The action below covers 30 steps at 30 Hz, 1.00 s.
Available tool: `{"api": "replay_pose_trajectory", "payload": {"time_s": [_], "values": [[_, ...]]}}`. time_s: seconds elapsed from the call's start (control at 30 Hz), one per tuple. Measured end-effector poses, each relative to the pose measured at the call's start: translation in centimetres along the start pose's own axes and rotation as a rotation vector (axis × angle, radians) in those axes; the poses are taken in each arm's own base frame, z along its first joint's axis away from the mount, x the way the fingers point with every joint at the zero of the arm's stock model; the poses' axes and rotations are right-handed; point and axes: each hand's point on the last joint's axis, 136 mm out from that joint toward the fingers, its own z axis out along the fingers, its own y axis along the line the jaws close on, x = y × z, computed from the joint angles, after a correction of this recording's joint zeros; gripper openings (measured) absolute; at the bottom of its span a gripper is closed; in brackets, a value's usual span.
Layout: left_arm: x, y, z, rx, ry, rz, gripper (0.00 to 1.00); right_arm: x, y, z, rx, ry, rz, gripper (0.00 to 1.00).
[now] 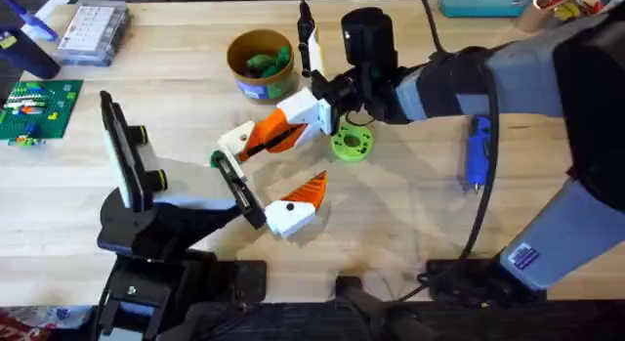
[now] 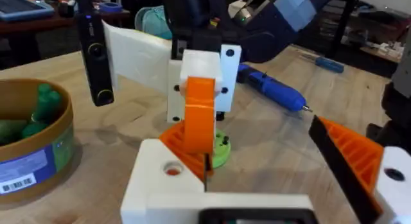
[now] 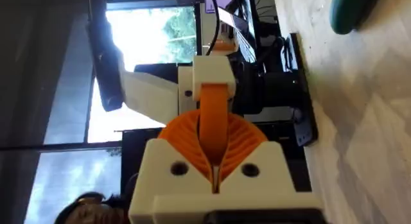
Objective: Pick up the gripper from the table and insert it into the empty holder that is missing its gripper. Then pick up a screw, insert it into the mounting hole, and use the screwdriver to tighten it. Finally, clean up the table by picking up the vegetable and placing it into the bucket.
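on the wooden bench [image 1: 410, 214], going left to right in the overhead view: the left arm's black mount stands at about 8 o'clock, and from it the holder [image 1: 234, 185], a black bar, runs toward the middle and ends in a white block with one orange wedge finger [image 1: 305, 192] just below centre. whether the left gripper's [image 1: 262, 175] jaws are apart or together cannot be told. just above it, near centre, the right gripper [image 1: 266, 138] has its orange fingers pressed together on the small cream-white gripper piece [image 1: 234, 142], held just beside the holder's bar. at 12 o'clock sits the bucket [image 1: 260, 63] with a green vegetable [image 1: 268, 62] inside. a bright green disc with holes [image 1: 352, 144] lies just right of centre, under the right arm. the blue screwdriver [image 1: 476, 153] lies at 3 o'clock, well apart from the holder.
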Motion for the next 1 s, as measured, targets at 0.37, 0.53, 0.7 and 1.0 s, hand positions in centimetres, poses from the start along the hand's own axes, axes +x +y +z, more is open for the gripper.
{"api": "replay_pose_trajectory", "payload": {"time_s": [0.37,0.53,0.7,1.0], "values": [[-0.02,0.03,0.0,-0.002,-0.001,0.002,0.987,0.0,0.18,0.01,-0.002,0.003,-0.023,0.017],[-0.04,0.04,0.0,-0.003,-0.001,0.005,0.987,-0.01,0.19,0.01,-0.002,0.003,-0.024,0.023],[-0.03,0.06,0.0,-0.003,-0.001,0.006,0.987,-0.01,0.2,0.01,-0.002,0.003,-0.021,0.086],[-0.04,0.02,0.0,-0.001,-0.001,0.005,0.987,-0.01,0.2,0.03,-0.001,0.003,-0.022,0.147]]}}
